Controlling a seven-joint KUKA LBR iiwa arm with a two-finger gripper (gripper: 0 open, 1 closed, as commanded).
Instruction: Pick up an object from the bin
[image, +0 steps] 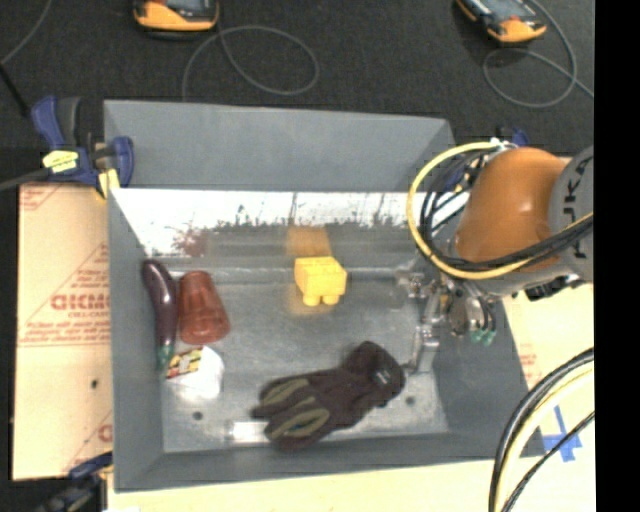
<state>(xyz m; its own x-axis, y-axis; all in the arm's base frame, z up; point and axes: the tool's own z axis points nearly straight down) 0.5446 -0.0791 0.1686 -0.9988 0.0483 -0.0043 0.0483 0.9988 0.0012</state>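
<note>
My gripper (427, 338) hangs low at the bin's right side, just right of the cuff of a dark brown glove (325, 395). The glove lies flat along the front of the bin floor, its finger ends pointing left. A yellow toy block (319, 280) stands near the back wall, left of the gripper and apart from it. Nothing shows in the gripper's grasp.
On the left side lie a dark purple aubergine-shaped thing (159, 296), a red-brown rounded piece (201, 306) beside it, and a white packet with a coloured label (194, 370). The arm's orange cover and cables hang over the right rim.
</note>
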